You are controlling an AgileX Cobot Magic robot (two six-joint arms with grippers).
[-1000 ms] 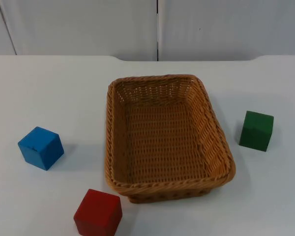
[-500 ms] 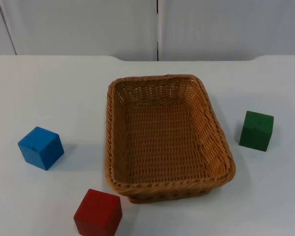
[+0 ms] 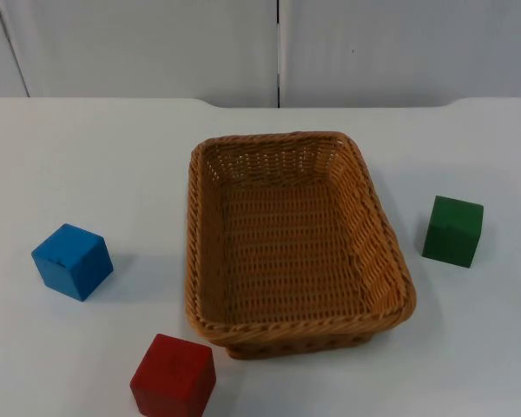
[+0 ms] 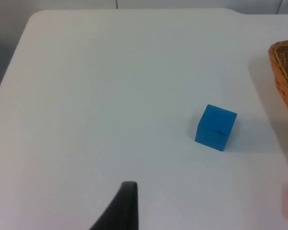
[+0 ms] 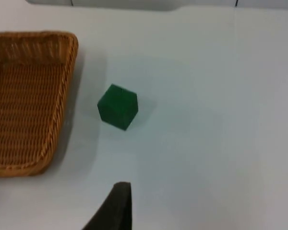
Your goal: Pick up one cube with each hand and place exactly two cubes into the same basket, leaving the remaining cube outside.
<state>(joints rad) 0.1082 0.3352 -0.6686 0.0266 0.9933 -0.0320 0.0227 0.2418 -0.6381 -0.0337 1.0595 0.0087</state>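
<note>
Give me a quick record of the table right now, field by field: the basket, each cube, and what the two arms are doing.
basket: woven basket, middle of the white table, nothing inside it
blue cube: blue cube on the table, left of the basket, apart from it
red cube: red cube at the basket's near left corner, outside it
green cube: green cube on the table, right of the basket, apart from it
cubes in basket: zero of three
arms: both waiting, holding no cube

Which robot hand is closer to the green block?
The right one, judging by its wrist view: the green block lies on the table just ahead of the right gripper's fingertip. The left gripper's fingertip faces the blue block, left of the basket.
</note>
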